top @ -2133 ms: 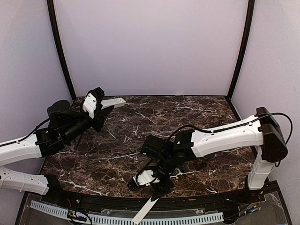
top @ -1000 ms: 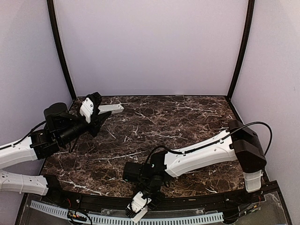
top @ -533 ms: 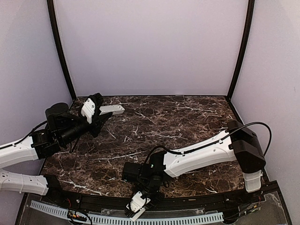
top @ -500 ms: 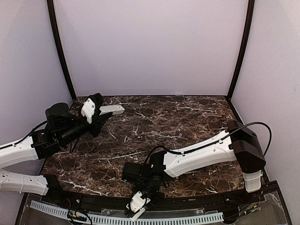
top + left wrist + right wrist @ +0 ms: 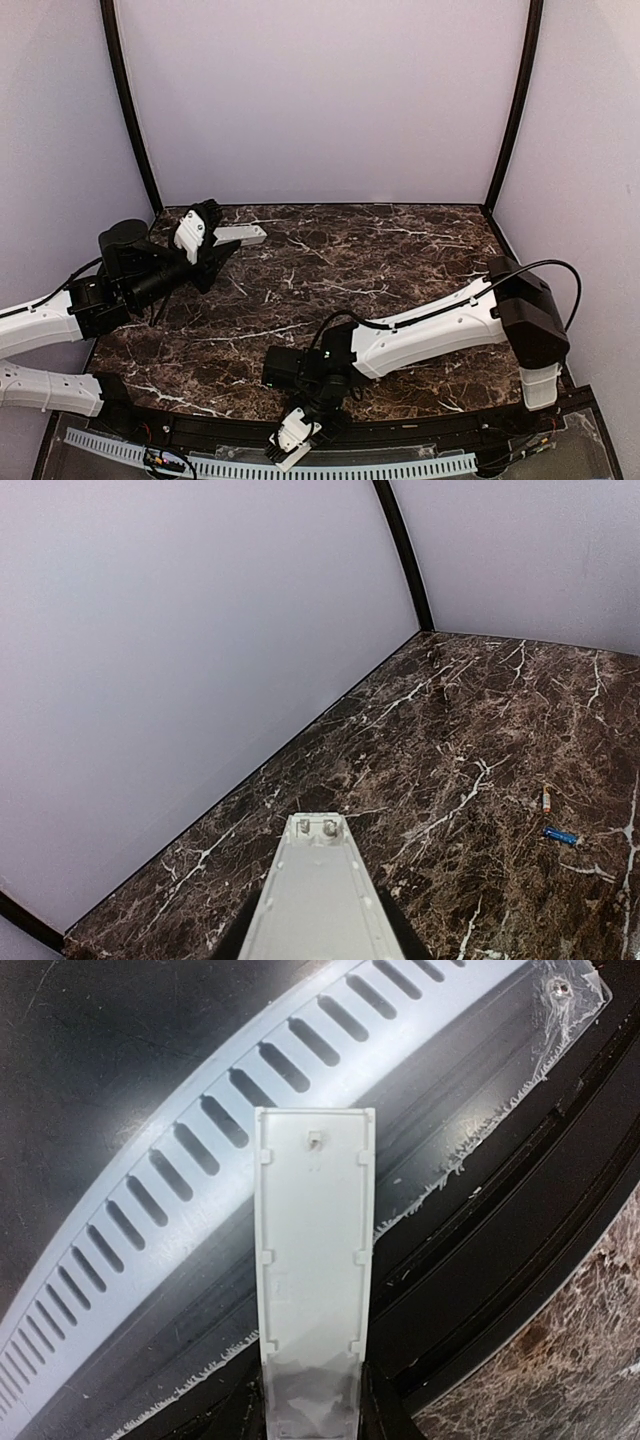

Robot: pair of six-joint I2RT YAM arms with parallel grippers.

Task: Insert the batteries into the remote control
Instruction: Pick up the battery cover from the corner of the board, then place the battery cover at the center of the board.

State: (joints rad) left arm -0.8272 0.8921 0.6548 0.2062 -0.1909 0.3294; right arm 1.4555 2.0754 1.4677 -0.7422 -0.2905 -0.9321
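My left gripper clamps the remote, my right gripper pinches the cover; 2 batteries lie loose, seemingly none loaded.

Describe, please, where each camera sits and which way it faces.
Top external: above and behind, facing down onto the dark marble table; both arms, left gripper, right gripper.
Left wrist: looks along the slim white plastic remote control across the table; own fingers.
Right wrist: looks down past the thin flat grey-white cover strip at a white slotted rail; own fingers.
Shared: remote and table, in top and left wrist.
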